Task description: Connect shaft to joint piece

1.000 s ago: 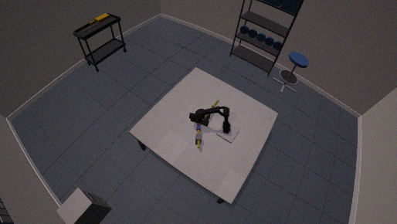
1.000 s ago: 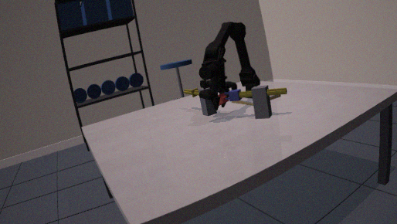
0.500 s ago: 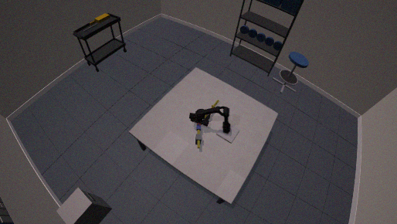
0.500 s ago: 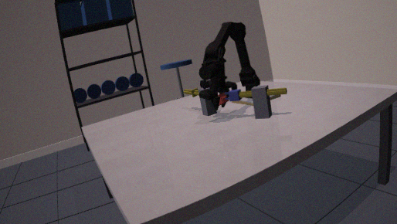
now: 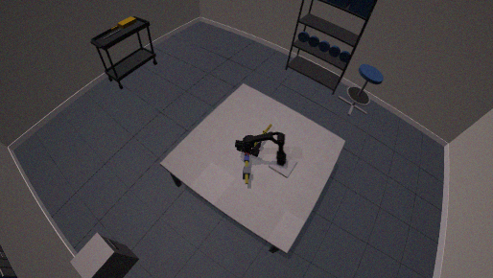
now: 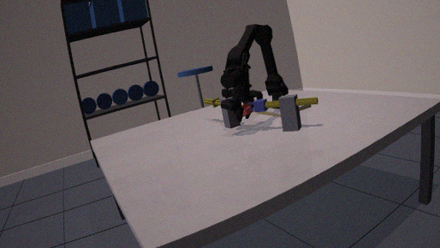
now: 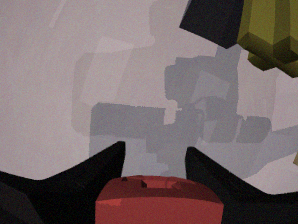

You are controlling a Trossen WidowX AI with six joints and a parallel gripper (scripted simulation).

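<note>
While the black jaws (image 5: 248, 152) (image 6: 246, 113) are closed on the red plastic-looking joint piece (image 6: 246, 109) (image 7: 159, 211), all edges of the pale desk (image 5: 216, 192) (image 6: 171, 192) lie well apart from the assembly. The joint piece is located directly beside the blue square piece (image 5: 246, 157) (image 6: 259, 105), above the desk surface, between the two supports. Adjacent to the blue piece, a yellow ribbed shaft (image 5: 246, 179) (image 6: 309, 101) passes through an upright grey block (image 5: 246, 170) (image 6: 290, 115). Opposite, a second grey block (image 6: 231, 118) stands close behind the jaws and restricts lateral room; the second yellow shaft (image 5: 269, 127) (image 6: 210, 102) extends outward past it. The black arm (image 5: 281, 139) (image 6: 267, 49) arches over this area. Beyond the desk are a blue-seated stool (image 5: 370, 74) (image 6: 195, 72) and a black metal shelf rack (image 5: 291, 57) (image 6: 77, 94).
</note>
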